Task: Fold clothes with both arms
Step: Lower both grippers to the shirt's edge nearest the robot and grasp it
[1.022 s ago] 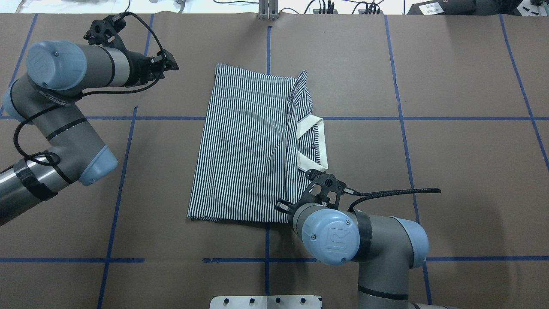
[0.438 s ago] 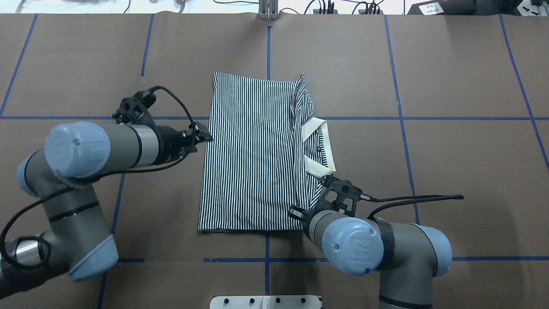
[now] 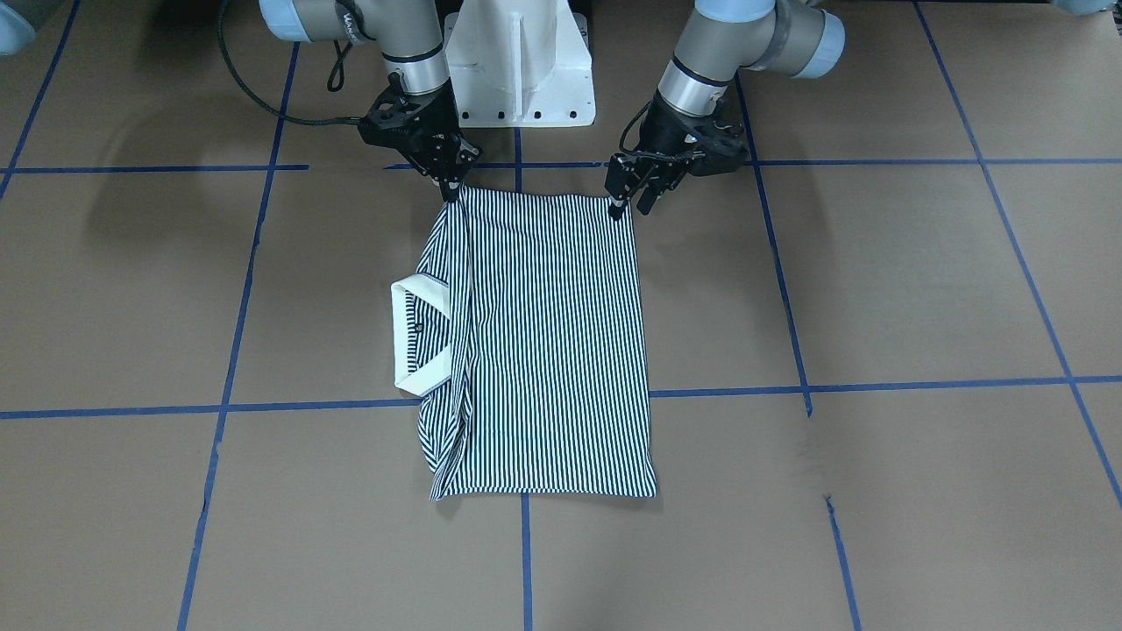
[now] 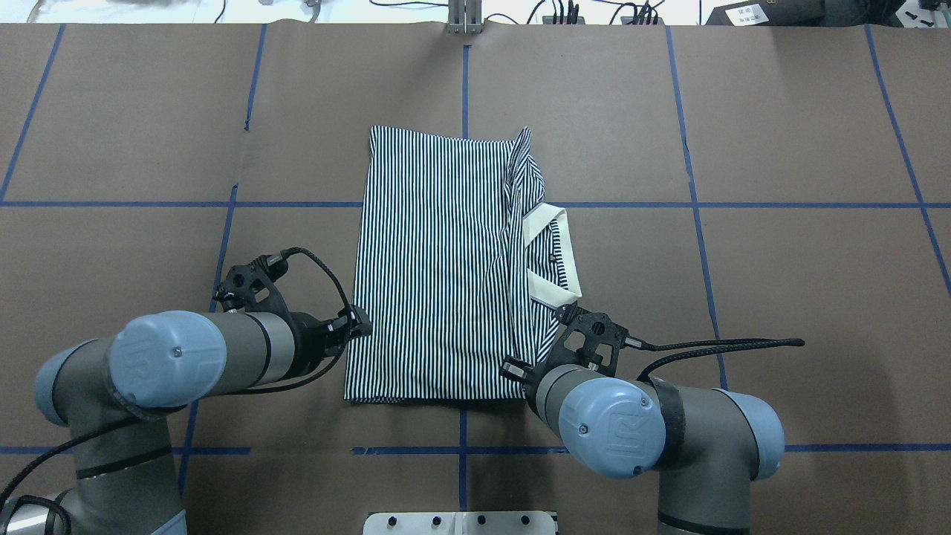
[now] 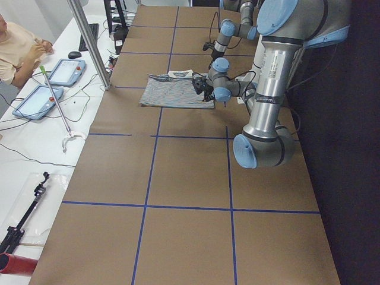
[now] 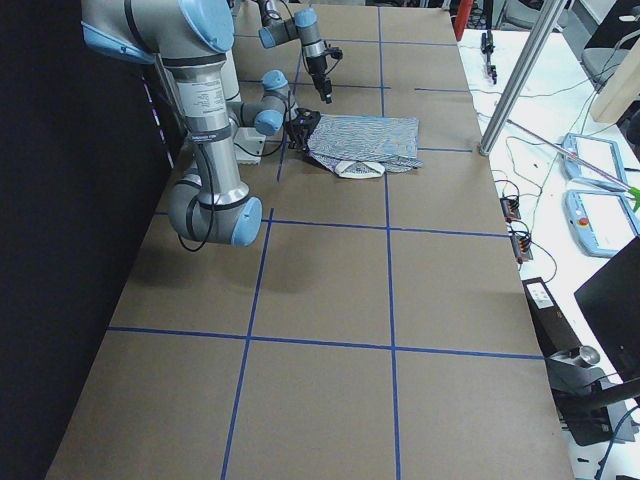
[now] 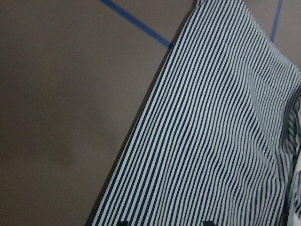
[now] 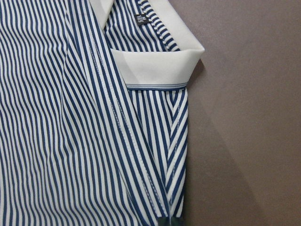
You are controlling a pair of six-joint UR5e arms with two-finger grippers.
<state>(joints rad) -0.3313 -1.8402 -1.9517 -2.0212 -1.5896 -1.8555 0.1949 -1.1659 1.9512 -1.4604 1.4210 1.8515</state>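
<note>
The striped polo shirt lies folded lengthwise into a long rectangle on the brown table, its cream collar sticking out on the right side. In the front-facing view my right gripper is shut on the shirt's near corner on the collar side. My left gripper is open at the other near corner, its fingers astride the hem. From overhead, the left gripper touches the shirt's left edge, and the right gripper's fingertips are hidden under its wrist. The right wrist view shows the collar and folded placket.
The white pedestal base stands just behind the shirt's near edge. Blue tape lines grid the table. The right arm's black cable loops out to the right. A person sits beyond the far side by tablets and a metal post.
My left arm swung from the far left of the table down to the shirt's near left corner. The right gripper dragged its corner slightly right, then held still.
</note>
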